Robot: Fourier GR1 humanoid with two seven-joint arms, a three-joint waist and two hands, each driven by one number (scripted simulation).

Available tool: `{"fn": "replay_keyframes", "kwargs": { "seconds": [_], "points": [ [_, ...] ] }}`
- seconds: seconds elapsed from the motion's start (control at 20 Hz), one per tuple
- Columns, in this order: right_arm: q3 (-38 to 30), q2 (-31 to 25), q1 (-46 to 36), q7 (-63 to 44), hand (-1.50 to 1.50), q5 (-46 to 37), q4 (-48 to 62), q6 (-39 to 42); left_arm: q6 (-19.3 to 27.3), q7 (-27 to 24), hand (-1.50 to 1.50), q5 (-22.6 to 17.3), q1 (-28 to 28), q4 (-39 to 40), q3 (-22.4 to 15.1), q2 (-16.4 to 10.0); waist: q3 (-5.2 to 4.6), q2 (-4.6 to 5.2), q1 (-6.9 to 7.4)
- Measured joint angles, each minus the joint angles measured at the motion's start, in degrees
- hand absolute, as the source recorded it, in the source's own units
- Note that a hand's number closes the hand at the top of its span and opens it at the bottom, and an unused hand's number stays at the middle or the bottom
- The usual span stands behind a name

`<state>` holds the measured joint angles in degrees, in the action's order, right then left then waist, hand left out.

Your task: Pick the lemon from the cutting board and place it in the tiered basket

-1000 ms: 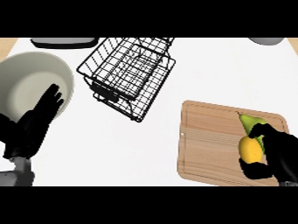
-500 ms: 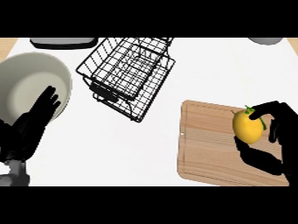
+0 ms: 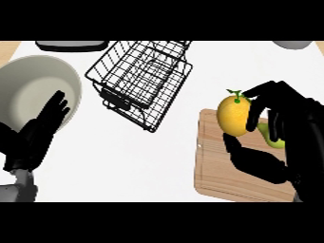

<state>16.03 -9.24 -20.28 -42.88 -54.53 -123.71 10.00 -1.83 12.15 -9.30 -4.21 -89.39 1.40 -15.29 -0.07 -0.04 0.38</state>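
Lemon (image 3: 234, 116) sits at about 3 o'clock in the head view, pinched in the right hand (image 3: 298, 137): fingers curl over its top and far side, and the thumb closes from below. It shows over the upper left corner of the cutting board (image 3: 224, 180), and by the way it stands against the white counter it appears to be lifted off the wood, so the pick looks done. A green fruit (image 3: 271, 137), mostly hidden behind the hand, lies on the board just beside the lemon.

The placing is left. The tiered basket (image 3: 139, 80), black wire, stands near 12 o'clock, toward 10 o'clock from the lemon and well apart from it, with bare counter between. Nothing shows inside its tiers. The carry across and the release into a tier are not yet done.

The left hand (image 3: 31, 137) rests at 8 o'clock, fingers straight and pointing up, holding nothing, overlapping the rim of a white bowl (image 3: 17, 90) at 9 o'clock.
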Motion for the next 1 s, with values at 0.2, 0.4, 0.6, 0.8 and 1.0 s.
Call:
{"fn": "replay_keyframes", "kwargs": {
  "seconds": [0.2,0.4,0.6,0.8,1.0],
  "points": [
    [2.37,5.02,-10.21,-5.06,1.5,-1.87,6.06,2.18,0.35,0.13,0.0,0.64,-0.73,0.53,0.1,0.67,-0.01,0.0,0.21],
    [3.97,7.62,-19.97,-9.44,1.5,-2.01,15.49,-0.45,0.08,-0.09,0.0,1.28,0.19,-0.29,-0.37,1.19,0.01,0.05,0.54],
    [4.76,8.58,-27.55,-11.97,1.5,-0.25,24.6,-4.42,-0.46,0.5,0.0,0.91,-0.67,-0.15,0.47,1.07,0.01,0.09,0.57],
    [5.0,8.94,-33.94,-13.04,1.5,2.22,34.58,-8.71,-1.64,-0.12,0.0,0.53,-1.07,0.71,1.45,0.58,0.01,0.15,0.77],
    [5.52,9.06,-38.39,-14.19,1.5,4.89,42.57,-12.07,-1.9,0.47,0.0,0.69,-2.37,1.56,1.99,0.46,0.04,0.14,0.74]
  ]
}}
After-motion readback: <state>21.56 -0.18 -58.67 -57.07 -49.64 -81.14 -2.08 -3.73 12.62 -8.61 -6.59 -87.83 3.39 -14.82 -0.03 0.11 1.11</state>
